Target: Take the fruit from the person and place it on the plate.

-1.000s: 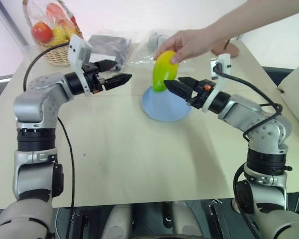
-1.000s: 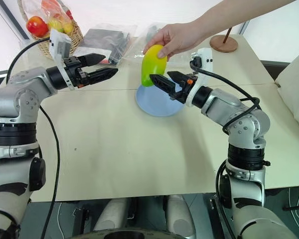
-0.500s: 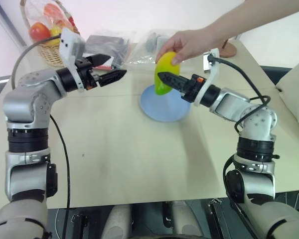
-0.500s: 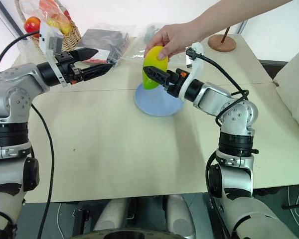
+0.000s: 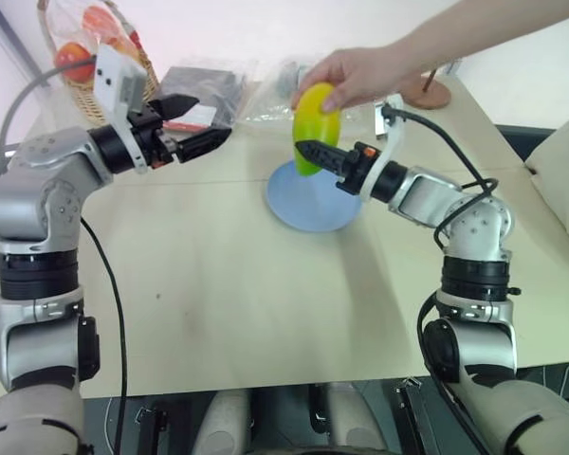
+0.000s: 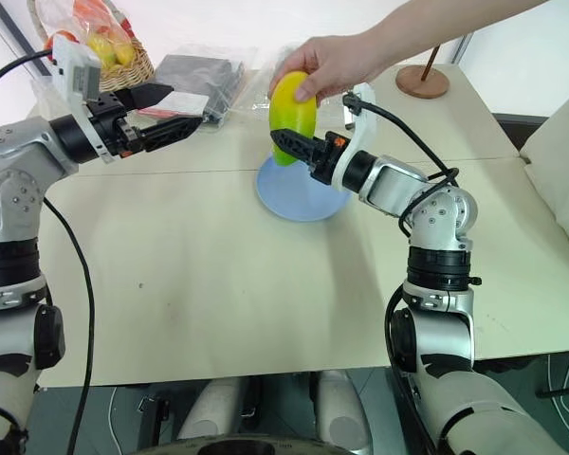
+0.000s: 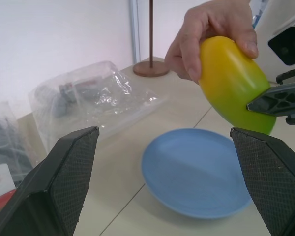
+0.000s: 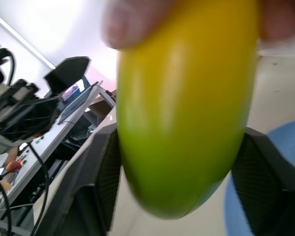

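A person's hand (image 5: 360, 76) holds the yellow-green fruit (image 5: 317, 118) from above, a little over the light blue plate (image 5: 313, 204) on the table. My right gripper (image 5: 308, 150) reaches in from the right and is closing on the fruit's green lower part. Its fingers (image 8: 101, 172) are on both sides of the fruit (image 8: 182, 123). My left gripper (image 5: 213, 116) hovers to the left of the fruit, open and empty, pointing toward it. The left wrist view shows the fruit (image 7: 233, 91) and the plate (image 7: 196, 172) ahead of it.
A wicker basket (image 5: 100, 100) with red and yellow fruits stands at the table's back left. Clear plastic bags (image 5: 209, 85) lie behind the plate. A brown round stand (image 5: 431, 92) sits at the back right. A pale cushion (image 5: 564, 180) lies off the table's right edge.
My right gripper slid in around the fruit's lower half and is closing on it. The person's hand still holds the fruit. My left gripper rose slightly and drew back to the left.
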Controlling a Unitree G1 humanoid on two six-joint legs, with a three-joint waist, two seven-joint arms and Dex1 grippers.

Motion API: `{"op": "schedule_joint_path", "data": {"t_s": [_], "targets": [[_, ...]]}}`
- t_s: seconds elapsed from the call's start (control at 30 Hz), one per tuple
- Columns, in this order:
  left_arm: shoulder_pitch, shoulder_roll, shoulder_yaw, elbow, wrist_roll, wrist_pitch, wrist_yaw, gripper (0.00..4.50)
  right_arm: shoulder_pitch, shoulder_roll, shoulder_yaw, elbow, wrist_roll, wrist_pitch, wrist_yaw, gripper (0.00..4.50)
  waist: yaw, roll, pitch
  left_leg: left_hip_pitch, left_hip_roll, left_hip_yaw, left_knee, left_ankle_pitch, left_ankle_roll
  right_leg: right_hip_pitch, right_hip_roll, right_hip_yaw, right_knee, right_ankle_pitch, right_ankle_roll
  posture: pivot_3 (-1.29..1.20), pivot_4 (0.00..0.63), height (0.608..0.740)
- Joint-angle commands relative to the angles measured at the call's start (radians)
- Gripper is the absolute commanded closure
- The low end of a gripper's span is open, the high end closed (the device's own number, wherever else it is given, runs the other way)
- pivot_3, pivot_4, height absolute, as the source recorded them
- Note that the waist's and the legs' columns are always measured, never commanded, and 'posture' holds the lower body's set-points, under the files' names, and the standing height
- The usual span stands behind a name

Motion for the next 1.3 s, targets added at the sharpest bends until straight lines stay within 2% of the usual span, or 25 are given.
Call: {"op": "schedule_joint_path", "data": {"t_s": [0.03,0.33,0.5,0.57,0.67,0.9,1.1,1.3], "targets": [[0.012,0.027,0.033,-0.053,-0.032,0.009,-0.002,0.00,-0.047,0.004,-0.010,-0.014,0.005,-0.022,0.016,2.07,0.001,0.000,0.000,0.000,0.000,0.000,0.000,0.000,0.000,0.000,0.000,0.000,0.000,0.000,0.000,0.00,0.150,0.740],[0.038,0.050,0.037,-0.085,-0.063,0.026,0.001,0.00,-0.043,-0.003,-0.004,-0.037,-0.003,-0.007,0.013,2.07,0.001,0.000,0.000,0.000,0.000,0.000,0.000,0.000,0.000,0.000,0.000,0.000,0.000,0.000,0.000,0.00,0.150,0.740],[0.070,0.100,0.037,-0.114,-0.084,0.045,-0.033,0.00,0.007,-0.101,0.145,-0.132,-0.132,-0.029,0.073,2.07,0.001,0.000,0.000,-0.001,0.000,0.000,0.000,0.000,0.000,-0.001,0.000,0.000,0.000,0.000,0.000,0.00,0.150,0.740],[0.088,0.124,0.034,-0.130,-0.089,0.047,-0.052,0.00,0.025,-0.108,0.177,-0.127,-0.170,-0.048,0.087,2.07,-0.001,0.000,0.000,-0.001,0.000,0.000,0.000,0.000,0.000,-0.001,0.000,0.000,0.000,0.000,0.000,0.00,0.150,0.740],[0.128,0.159,0.029,-0.162,-0.094,0.045,-0.078,0.00,0.048,-0.108,0.243,-0.085,-0.272,-0.103,0.094,2.07,-0.002,0.000,0.000,-0.001,0.000,0.000,0.000,0.000,0.000,-0.001,0.001,0.000,0.000,0.000,0.000,0.00,0.150,0.740],[0.191,0.174,0.047,-0.247,-0.136,0.081,-0.066,0.00,0.056,-0.095,0.383,0.077,-0.524,-0.275,0.114,2.07,0.001,0.000,0.000,-0.001,0.000,0.001,0.000,0.000,0.000,-0.001,0.001,0.000,0.000,0.000,0.000,0.00,0.150,0.740],[0.227,0.178,0.056,-0.295,-0.184,0.125,-0.052,0.00,0.007,-0.069,0.412,0.251,-0.659,-0.349,0.121,2.07,0.000,0.000,0.000,-0.001,0.000,0.000,0.000,0.000,0.000,-0.001,0.001,0.000,0.000,0.000,0.000,0.00,0.150,0.740],[0.268,0.208,0.060,-0.317,-0.222,0.161,-0.068,0.00,-0.010,-0.054,0.402,0.293,-0.712,-0.354,0.146,2.07,-0.001,0.000,0.000,-0.001,0.000,0.000,0.000,0.000,0.000,-0.001,0.001,0.000,0.000,0.000,0.000,0.00,0.150,0.740]]}}
